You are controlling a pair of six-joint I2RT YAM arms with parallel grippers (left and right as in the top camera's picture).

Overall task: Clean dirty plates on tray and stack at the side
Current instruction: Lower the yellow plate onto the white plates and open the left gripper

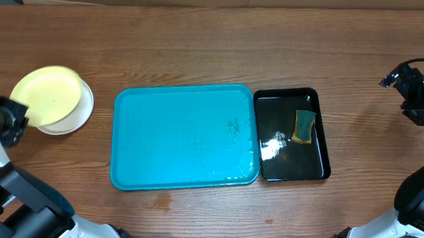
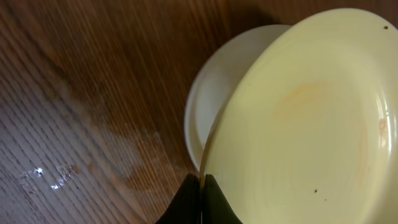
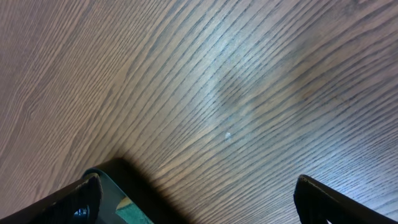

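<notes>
A pale yellow-green plate [image 1: 47,95] is tilted over a white plate [image 1: 82,113] on the table, left of the tray. My left gripper [image 1: 20,116] is shut on the yellow-green plate's near rim. In the left wrist view the two black fingers [image 2: 214,202] pinch the edge of the yellow-green plate [image 2: 311,124], which has a few tiny dark specks, and the white plate [image 2: 214,106] shows beneath it. The turquoise tray [image 1: 186,136] holds no plates, only a wet sheen. My right gripper [image 1: 414,88] hangs open over bare wood at the far right, its fingers [image 3: 333,199] wide apart.
A glossy black tray [image 1: 318,149] sits against the turquoise tray's right side, with water and a yellow-green sponge [image 1: 305,127] in it. A corner of the black tray [image 3: 115,196] shows in the right wrist view. Wet streaks mark the wood [image 2: 56,177] beside the plates.
</notes>
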